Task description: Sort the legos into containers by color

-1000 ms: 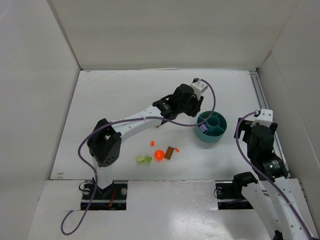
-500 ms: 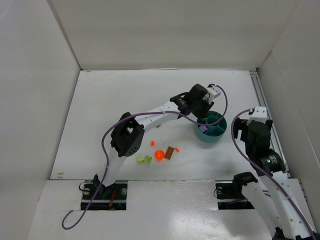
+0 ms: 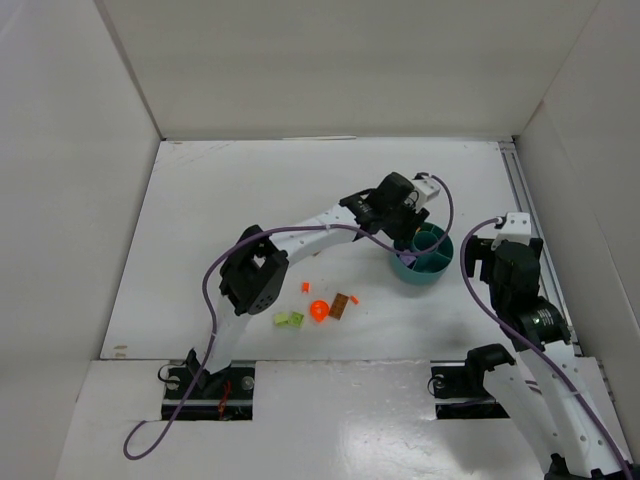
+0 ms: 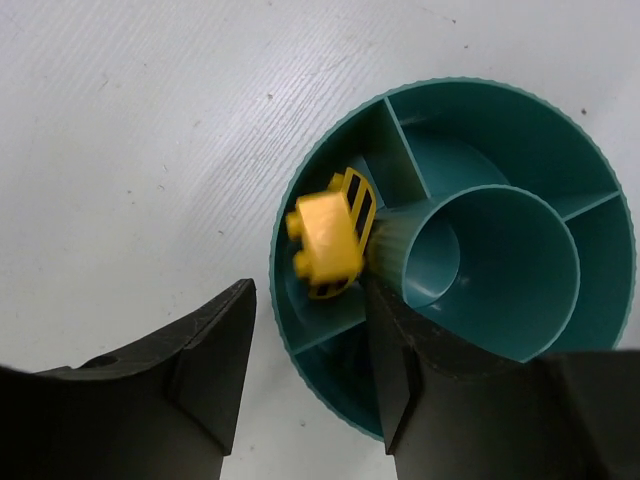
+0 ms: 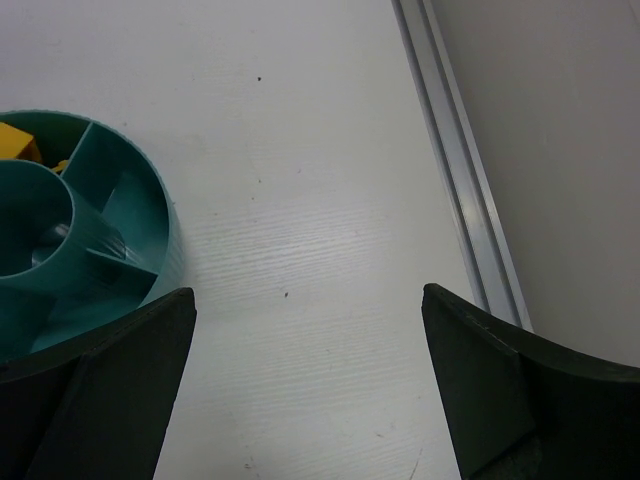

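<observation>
Inside outer compartment of round teal plastic divided bowl lay small yellow studded brick, tilted against central cup. Left gripper, beside bowl one second earlier, hung over that rim, jaws partly open, empty (brick likely just dropped). Right gripper wide, idle near bowl. Only left wrist view showed whole brick; top view hid it under arm, yet showed loose lime, orange, brown bricks unsorted.

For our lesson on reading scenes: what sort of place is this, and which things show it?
Probably a robotics lab test cell: plain white panels box in a white table, two robot arms are bolted at its near edge, and small lego bricks lie near a divided teal bowl.
</observation>
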You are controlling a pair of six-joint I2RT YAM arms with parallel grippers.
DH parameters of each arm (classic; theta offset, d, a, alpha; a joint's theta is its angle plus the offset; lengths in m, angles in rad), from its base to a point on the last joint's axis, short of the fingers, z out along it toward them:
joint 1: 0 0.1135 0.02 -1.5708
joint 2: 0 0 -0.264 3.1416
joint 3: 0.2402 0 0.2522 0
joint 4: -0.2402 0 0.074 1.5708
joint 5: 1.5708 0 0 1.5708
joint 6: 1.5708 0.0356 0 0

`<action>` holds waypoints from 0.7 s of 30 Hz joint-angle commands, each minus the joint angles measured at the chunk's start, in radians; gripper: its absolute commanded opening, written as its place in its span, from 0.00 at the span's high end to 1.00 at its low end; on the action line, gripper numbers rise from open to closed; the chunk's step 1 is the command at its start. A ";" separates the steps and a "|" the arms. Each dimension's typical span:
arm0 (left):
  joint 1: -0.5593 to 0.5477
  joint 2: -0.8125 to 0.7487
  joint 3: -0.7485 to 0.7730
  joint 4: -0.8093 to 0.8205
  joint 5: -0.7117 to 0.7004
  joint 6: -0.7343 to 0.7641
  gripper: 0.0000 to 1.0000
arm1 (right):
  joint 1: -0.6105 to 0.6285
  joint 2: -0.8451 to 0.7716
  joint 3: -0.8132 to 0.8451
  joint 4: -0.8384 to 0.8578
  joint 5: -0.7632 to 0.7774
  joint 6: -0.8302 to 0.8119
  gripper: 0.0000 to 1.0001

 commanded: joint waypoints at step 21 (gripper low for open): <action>-0.006 -0.428 -0.223 0.051 -0.156 -0.073 0.01 | 0.004 -0.043 0.035 0.139 -0.290 -0.155 0.01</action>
